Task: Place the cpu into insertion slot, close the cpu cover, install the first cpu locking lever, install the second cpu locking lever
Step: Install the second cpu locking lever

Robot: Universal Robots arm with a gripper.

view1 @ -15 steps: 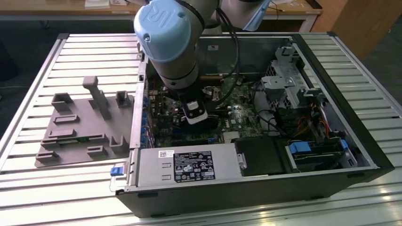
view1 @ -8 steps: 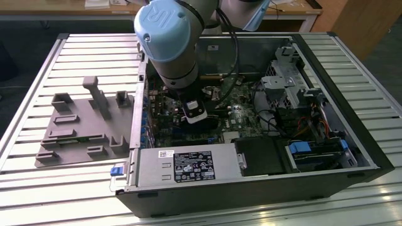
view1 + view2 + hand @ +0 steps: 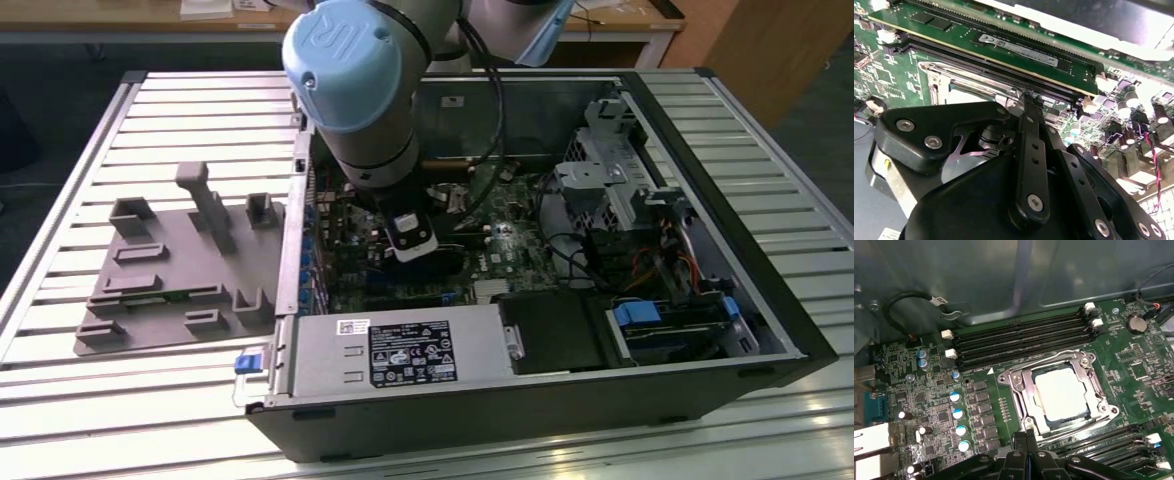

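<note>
Two steps look done: the cpu (image 3: 1061,392) sits in the insertion slot (image 3: 1038,421) with the cpu cover (image 3: 1019,385) down around it. The gripper (image 3: 1026,436), jaws shut on nothing, hovers at the cover's edge; levers unclear. Beyond the computer case (image 3: 747,290), a slatted table (image 3: 80,180) and wooden furniture.

Grey fixture tray (image 3: 174,275) beside open computer case (image 3: 747,300).
</note>
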